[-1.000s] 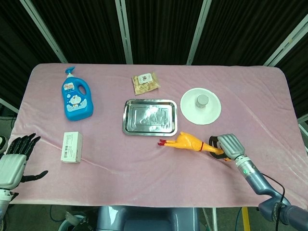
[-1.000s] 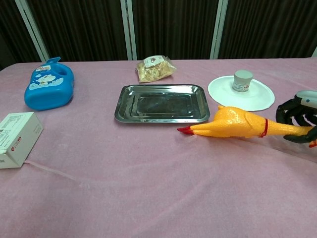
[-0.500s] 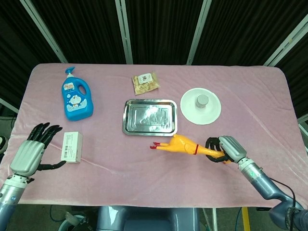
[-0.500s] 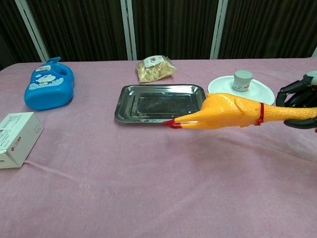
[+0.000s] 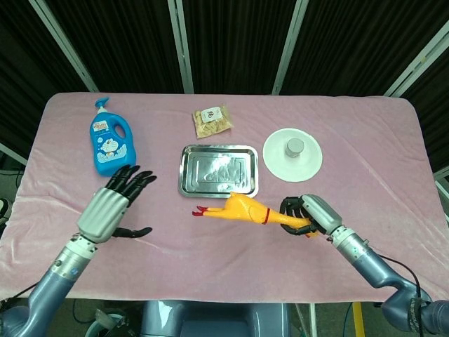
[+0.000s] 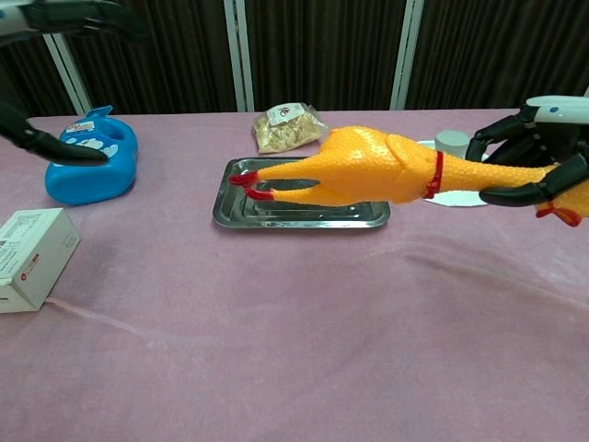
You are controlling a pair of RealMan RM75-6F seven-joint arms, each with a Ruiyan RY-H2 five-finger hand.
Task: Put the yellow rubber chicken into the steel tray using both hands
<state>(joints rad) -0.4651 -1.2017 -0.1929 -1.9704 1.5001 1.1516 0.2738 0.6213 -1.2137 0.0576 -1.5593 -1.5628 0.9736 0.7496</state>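
Observation:
The yellow rubber chicken hangs level above the pink cloth, red feet pointing left, just in front of the steel tray. My right hand grips its neck end. My left hand is raised over the left part of the table with fingers spread and nothing in it, well left of the chicken. In the chest view only the dark fingers of that hand show at the top left.
A blue soap bottle lies at the back left. A snack bag sits behind the tray. A white plate with a small grey jar stands to the tray's right. A white box lies at the left front.
My right hand has lifted the chicken off the cloth and carried it left toward the tray's front. My left hand has risen and moved right over the table, covering the white box in the head view.

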